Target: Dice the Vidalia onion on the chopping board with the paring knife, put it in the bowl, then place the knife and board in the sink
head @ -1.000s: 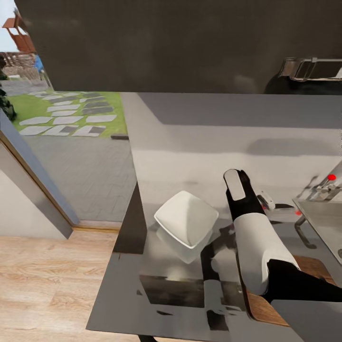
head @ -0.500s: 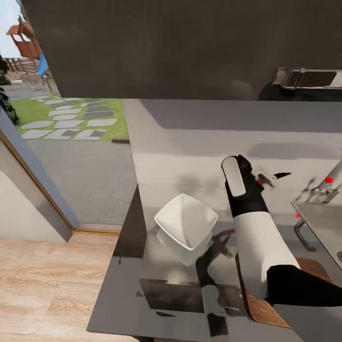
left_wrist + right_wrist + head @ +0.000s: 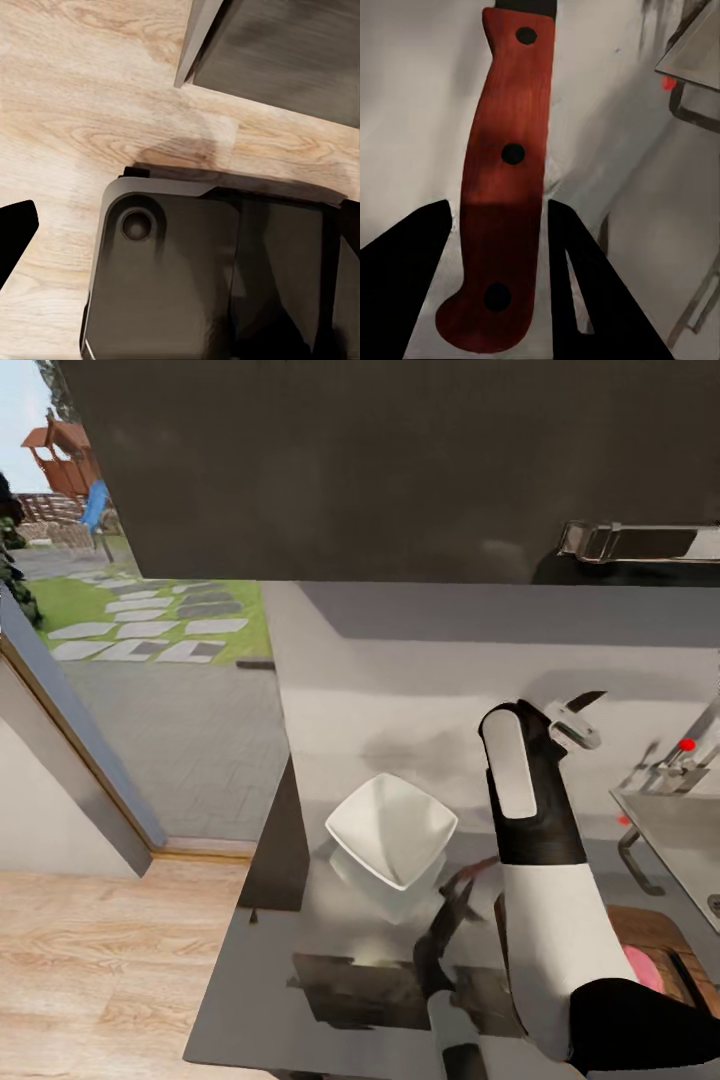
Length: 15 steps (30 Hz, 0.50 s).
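Paring knife (image 3: 502,187), red handle pinched in the right tool (image 3: 560,722), blade pointing toward the back wall, the sink (image 3: 680,830) to the right on the desk (image 3: 400,660).

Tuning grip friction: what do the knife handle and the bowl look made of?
Paring knife handle: reddish-brown, faint grain, three dark rivets, matte; probably stained wood, possibly resin. Bowl: plain white, smooth with soft sheen, looks like glazed ceramic, though plastic can't be excluded.

A wooden floor (image 3: 110,950) is seen beside the counter. Beyond it, paving stones (image 3: 150,628) are laid across grass (image 3: 60,600).
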Available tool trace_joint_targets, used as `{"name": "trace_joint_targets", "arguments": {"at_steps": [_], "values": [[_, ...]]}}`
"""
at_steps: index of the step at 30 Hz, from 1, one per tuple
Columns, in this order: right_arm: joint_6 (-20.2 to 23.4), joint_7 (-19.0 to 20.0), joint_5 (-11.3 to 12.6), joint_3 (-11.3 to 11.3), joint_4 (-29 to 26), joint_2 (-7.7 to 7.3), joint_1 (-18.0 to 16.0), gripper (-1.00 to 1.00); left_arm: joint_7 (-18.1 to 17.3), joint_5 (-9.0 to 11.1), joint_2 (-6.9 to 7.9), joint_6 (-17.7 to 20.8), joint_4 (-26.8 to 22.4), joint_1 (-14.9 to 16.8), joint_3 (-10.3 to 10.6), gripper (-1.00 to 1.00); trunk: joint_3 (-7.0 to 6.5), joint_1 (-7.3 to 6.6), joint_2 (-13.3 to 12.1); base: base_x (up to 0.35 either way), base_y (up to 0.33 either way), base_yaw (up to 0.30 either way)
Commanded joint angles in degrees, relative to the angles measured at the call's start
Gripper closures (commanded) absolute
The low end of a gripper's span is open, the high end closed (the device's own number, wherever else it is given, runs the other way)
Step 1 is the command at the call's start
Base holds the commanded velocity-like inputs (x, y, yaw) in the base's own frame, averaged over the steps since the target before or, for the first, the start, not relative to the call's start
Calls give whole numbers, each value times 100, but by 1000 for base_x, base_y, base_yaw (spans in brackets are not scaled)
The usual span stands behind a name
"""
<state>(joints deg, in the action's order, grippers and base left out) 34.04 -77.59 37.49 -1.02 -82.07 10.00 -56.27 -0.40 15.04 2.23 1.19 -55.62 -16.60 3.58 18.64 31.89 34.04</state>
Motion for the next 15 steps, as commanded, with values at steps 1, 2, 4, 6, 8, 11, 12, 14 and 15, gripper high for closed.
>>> {"name": "trace_joint_targets", "arguments": {"at_steps": [1, 2, 4, 6, 8, 11, 12, 14, 15], "values": [[46, 132, 25, -185, -276, 0, 300, 100, -4, 60, 1, 13, 8, -2, 11, -100, -2, 3, 7, 0, 0, 0], [44, 172, 24, -217, -352, 0, 388, 100, -4, 60, -7, 13, 19, -2, 11, -100, -11, 3, 7, 0, 0, 0], [38, 250, 17, -256, -452, 0, 544, 100, -4, 55, -44, 13, 51, -2, 11, -100, -29, 3, 7, 0, 0, 0], [35, 321, 15, -269, -491, 0, 645, 100, -4, 53, -56, 13, 62, -2, 11, -100, -48, 3, 7, 0, 0, 0], [30, 408, 14, -278, -533, 0, 739, 100, -4, 52, -62, 13, 66, -2, 11, -100, -66, 3, 7, -9, 0, 0], [27, 515, 13, -282, -587, 0, 845, 100, -4, 51, -64, 13, 71, -2, 11, -100, -94, 3, 7, -99, 0, 0], [28, 537, 13, -284, -594, 0, 873, 100, -4, 51, -64, 11, 74, -2, 11, -100, -103, 3, 7, -194, 0, 0], [26, 666, 13, -318, -624, 0, 989, 100, -4, 51, -65, 11, 108, 0, 11, -100, -121, 3, 7, -265, 0, 0], [22, 767, 13, -352, -634, 0, 1042, 100, -4, 50, -65, 8, 131, 3, 10, -100, -131, 3, 7, -304, 0, 0]]}}
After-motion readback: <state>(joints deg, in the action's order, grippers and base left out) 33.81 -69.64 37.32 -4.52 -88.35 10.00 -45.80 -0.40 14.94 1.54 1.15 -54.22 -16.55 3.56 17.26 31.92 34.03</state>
